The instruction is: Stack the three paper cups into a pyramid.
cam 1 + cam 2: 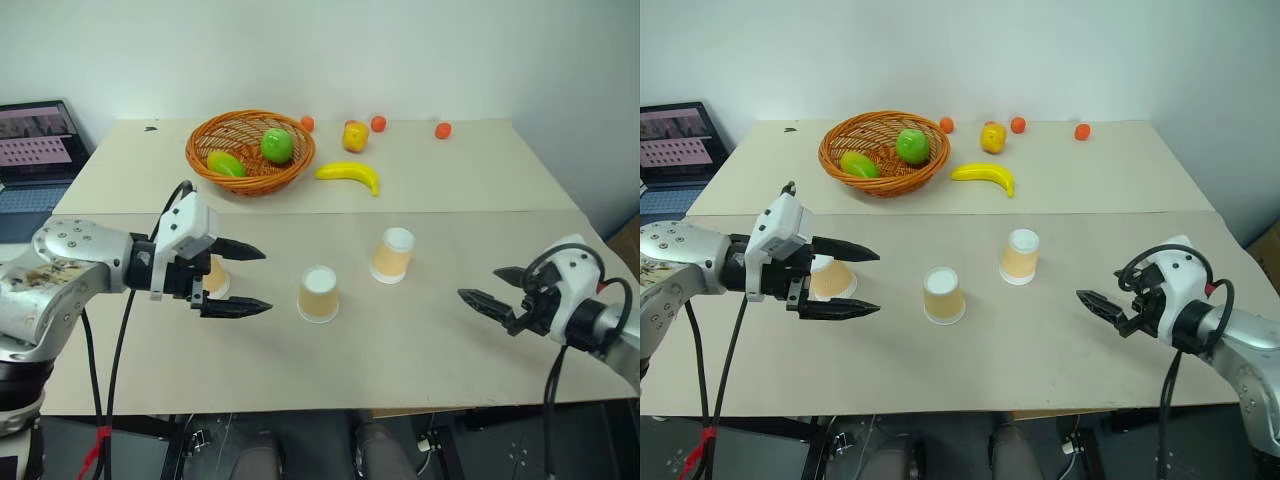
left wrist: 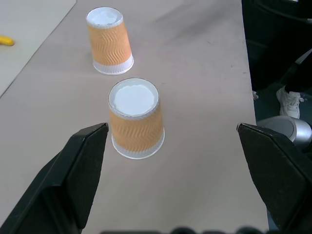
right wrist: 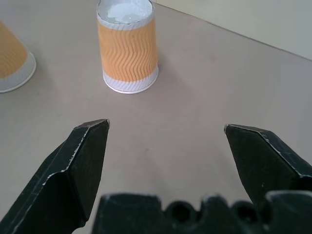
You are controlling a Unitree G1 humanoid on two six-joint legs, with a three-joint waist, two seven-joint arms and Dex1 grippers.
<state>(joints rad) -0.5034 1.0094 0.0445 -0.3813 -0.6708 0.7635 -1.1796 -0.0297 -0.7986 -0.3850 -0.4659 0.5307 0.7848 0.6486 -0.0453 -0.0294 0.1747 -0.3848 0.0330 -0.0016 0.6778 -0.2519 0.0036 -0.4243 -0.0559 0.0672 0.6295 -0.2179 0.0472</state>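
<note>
Your three paper cups all stand upside down on the near half of the table (image 1: 420, 330), wide mouth on the surface, and none is stacked on another. The middle cup (image 1: 318, 294) sits near the centre. The farther cup (image 1: 392, 255) is just beyond it and toward your right. The third cup (image 1: 831, 279) is over on your left, behind the left gripper (image 1: 245, 279).

The right eye view gives you more of that third cup: most of its orange side shows between the two black fingers, while the left eye view shows just a sliver beside the gripper body. From the head views you cannot tell whether the fingers touch it. The left wrist view (image 2: 170, 134) looks past the third cup at the middle one, framed between the spread fingers, with the farther cup beyond; the jaws stand wide apart and hold nothing. The right wrist view (image 3: 165, 126) gives you the farther cup straight ahead and the edge of the middle cup at the frame's side, with bare table between that gripper's spread fingers.

Your left arm reaches in from the left, its gripper pointing across the table toward the right and tipped slightly down. The right gripper (image 1: 488, 288) hovers near the table's right edge, well apart from every cup, pointing inward toward the left, open and empty.

Farther back you have a wicker basket (image 1: 212, 134) of fruit, a banana (image 1: 349, 175) and a laptop (image 1: 36, 140).
</note>
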